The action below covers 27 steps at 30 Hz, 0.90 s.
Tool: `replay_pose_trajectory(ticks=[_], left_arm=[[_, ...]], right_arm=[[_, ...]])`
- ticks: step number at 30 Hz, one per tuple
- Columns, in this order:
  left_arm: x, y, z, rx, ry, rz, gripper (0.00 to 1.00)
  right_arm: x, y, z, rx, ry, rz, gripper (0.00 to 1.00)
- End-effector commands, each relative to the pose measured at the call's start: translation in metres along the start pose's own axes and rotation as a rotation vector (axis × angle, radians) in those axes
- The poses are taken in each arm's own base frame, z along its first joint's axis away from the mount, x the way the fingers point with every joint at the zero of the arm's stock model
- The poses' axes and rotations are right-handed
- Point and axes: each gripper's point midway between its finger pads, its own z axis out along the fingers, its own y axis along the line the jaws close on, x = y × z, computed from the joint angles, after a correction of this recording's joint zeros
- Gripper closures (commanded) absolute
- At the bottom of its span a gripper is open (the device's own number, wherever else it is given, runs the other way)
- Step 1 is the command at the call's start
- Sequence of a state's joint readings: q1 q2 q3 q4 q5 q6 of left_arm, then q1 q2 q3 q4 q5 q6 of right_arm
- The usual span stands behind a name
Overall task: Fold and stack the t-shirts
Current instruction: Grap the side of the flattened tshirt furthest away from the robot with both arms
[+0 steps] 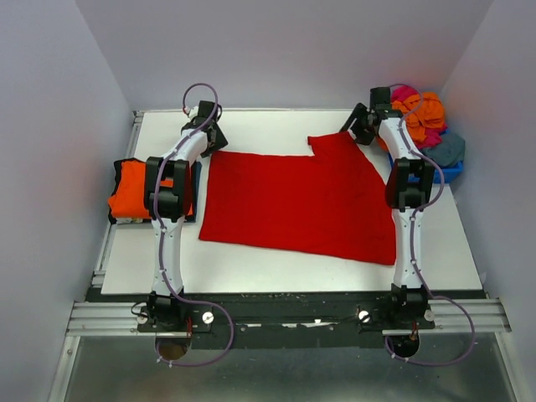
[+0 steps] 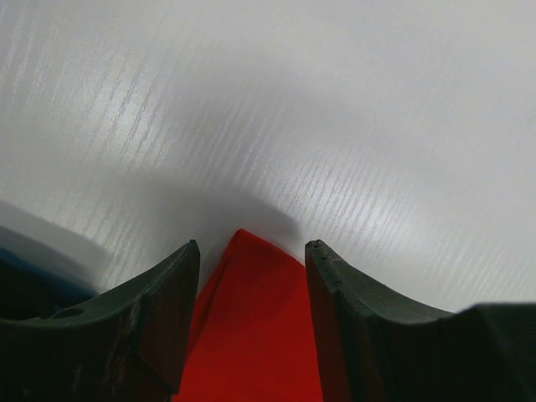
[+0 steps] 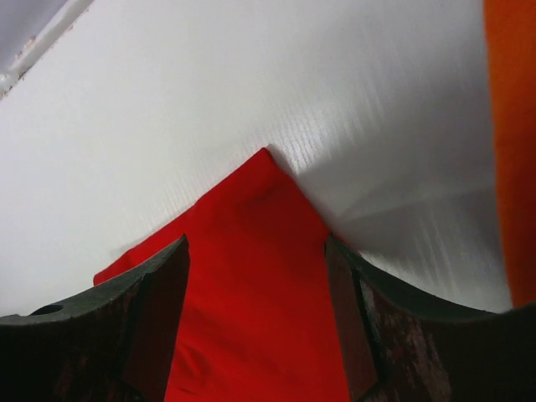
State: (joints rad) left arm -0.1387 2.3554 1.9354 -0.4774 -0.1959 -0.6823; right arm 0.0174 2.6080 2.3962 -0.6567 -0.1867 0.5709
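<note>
Red t-shirt (image 1: 297, 199) flat on surface (image 1: 268, 124); left end effector (image 2: 252, 248) jaws apart astride one corner; right end effector (image 3: 256, 241) likewise, other corner.

Right gripper (image 3: 255, 251) seen from behind, jaws held apart. Two dark, worn fingers (image 3: 155, 310) noted at lower left and lower right. Pointed corner of red t-shirt (image 3: 251, 293) laid flat between them on white table (image 3: 209, 92), tip directed away from camera. Cloth not seen clamped. Shadow cast right of corner. Orange cloth (image 3: 511, 126) cut off by right edge. Grey strip (image 3: 25, 21) noted in upper left corner.
</note>
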Motion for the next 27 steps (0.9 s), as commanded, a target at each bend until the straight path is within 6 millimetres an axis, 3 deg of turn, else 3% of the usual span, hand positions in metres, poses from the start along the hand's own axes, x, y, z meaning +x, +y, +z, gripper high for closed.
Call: replay_pose_trajectory(ticks=[1,9,18,21,27], left_arm=[[0.018,0.002,0.009,0.015,0.069,-0.003,0.4],[0.026,-0.002,0.011,0.049,0.089,-0.008,0.41],[0.025,0.003,0.012,0.053,0.088,-0.003,0.41],[0.023,0.004,0.012,0.059,0.088,-0.006,0.41],[0.026,0.001,0.012,0.076,0.096,-0.004,0.41]], right_arm=[[-0.014,-0.015,0.005,0.077,-0.065,0.059,0.26],[-0.031,-0.024,-0.005,0.14,-0.132,0.031,0.27],[-0.01,-0.018,0.008,0.091,-0.041,0.088,0.31],[-0.001,-0.017,0.012,0.082,-0.017,0.09,0.4],[0.005,-0.014,0.01,0.09,-0.007,0.081,0.41]])
